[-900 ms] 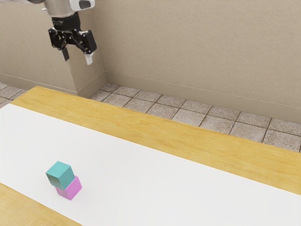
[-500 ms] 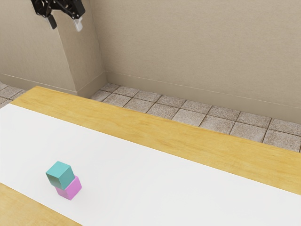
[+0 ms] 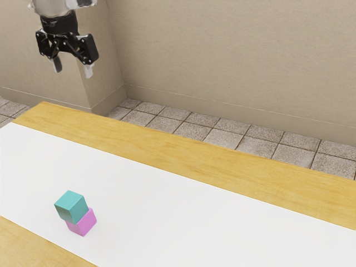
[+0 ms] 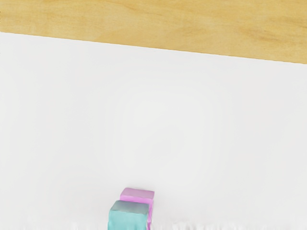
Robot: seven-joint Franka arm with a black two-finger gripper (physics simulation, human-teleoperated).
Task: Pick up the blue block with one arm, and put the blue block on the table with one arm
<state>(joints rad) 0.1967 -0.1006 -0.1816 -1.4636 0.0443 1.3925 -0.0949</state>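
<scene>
The hand [image 3: 73,71] hangs wide open, empty, at the exterior view's ten o'clock; the blue block [image 3: 71,206] sits at eight.

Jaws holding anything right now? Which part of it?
Nothing held. The jaws stand open, empty, above table height; the blue block sits on the pink block.

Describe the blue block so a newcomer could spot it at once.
Find the wooden table with the wide white strip along it. Toward the exterior view's left, near the strip's edge, sits the blue block. It is the teal-blue cube stacked on top of the pink block.
</scene>
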